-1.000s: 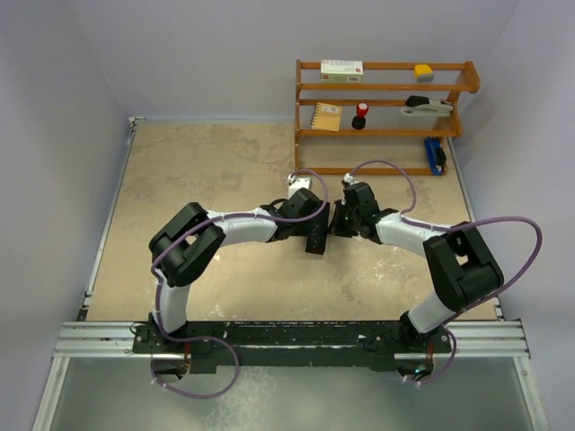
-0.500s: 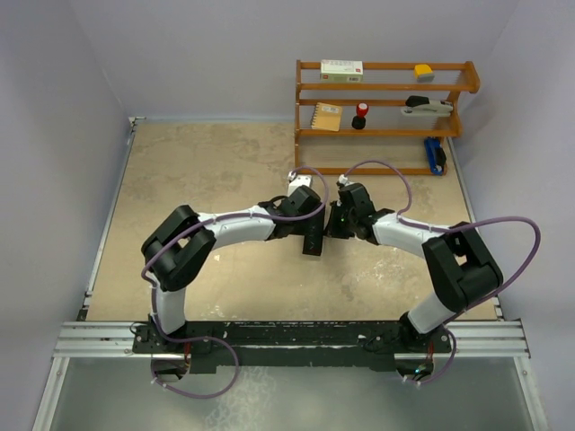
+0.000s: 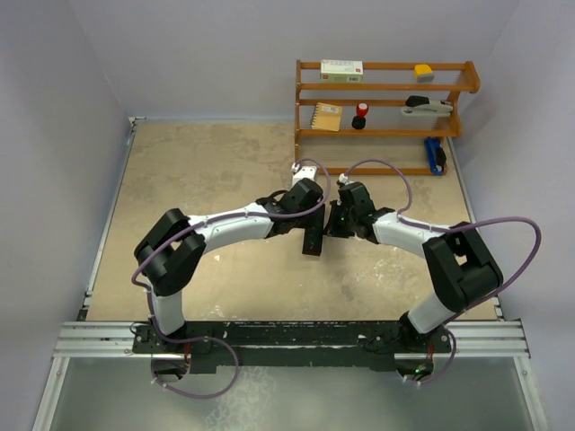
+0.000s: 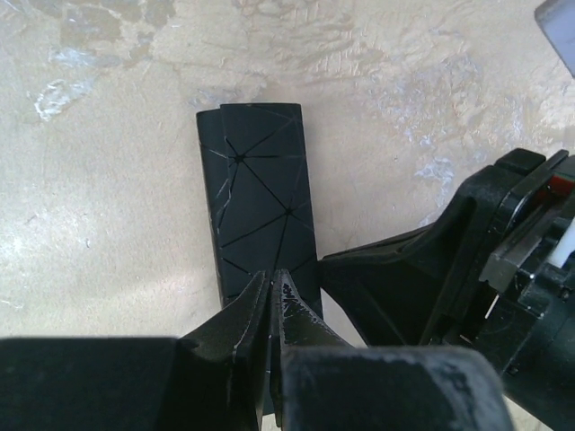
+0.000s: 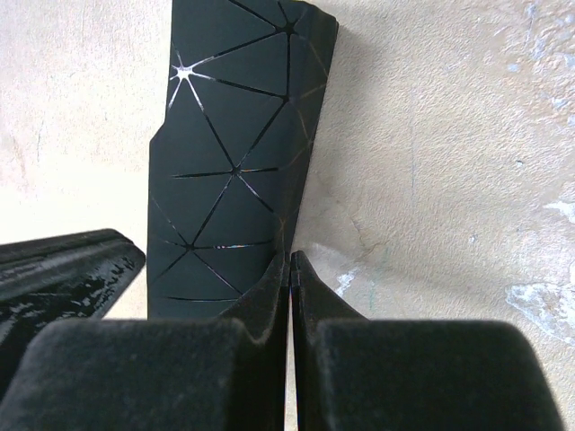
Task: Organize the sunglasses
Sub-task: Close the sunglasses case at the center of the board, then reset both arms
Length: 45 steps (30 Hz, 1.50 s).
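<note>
Black faceted oblong case (image 4: pixel 260 193) lies closed at mid-frame overhead, left gripper (image 4: pixel 272 285) and right gripper (image 5: pixel 290 262) both pinched together empty at its upper and middle part, and the red sunglasses show nowhere (probably inside already), so little seems left.

Twin arms, white shells with black joints
The left arm (image 3: pixel 235 224) and right arm (image 3: pixel 402 232) each trail thin purple cables (image 3: pixel 377 162) (loosely looped) from a shared black base bar (image 3: pixel 287 339).

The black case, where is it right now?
The black case lies near the middle of the table in the top view, its upper and middle part at the shut jaws of the left gripper and the right gripper, nearer than the wooden shelf.
</note>
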Each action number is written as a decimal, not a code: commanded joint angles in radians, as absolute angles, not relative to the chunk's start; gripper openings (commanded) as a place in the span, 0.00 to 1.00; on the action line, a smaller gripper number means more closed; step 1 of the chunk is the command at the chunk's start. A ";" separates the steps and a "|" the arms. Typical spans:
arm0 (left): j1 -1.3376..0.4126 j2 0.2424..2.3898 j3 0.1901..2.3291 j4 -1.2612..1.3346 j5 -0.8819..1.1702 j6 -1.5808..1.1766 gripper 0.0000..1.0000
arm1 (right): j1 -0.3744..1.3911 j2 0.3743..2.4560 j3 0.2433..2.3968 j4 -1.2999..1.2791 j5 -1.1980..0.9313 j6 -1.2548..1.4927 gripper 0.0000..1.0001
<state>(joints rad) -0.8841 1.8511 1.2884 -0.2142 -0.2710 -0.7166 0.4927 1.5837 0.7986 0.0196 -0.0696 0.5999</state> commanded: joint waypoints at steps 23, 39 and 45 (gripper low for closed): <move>-0.899 1.897 1.201 -0.179 -0.280 -0.789 0.00 | 0.499 1.442 0.834 -0.073 0.004 0.567 0.06; -0.899 1.748 1.234 -0.243 -0.400 -0.711 0.15 | 0.502 1.269 0.815 -0.209 0.096 0.536 0.31; -0.899 1.693 1.232 -0.270 -0.422 -0.696 0.34 | 0.509 1.218 0.814 -0.235 0.108 0.540 0.48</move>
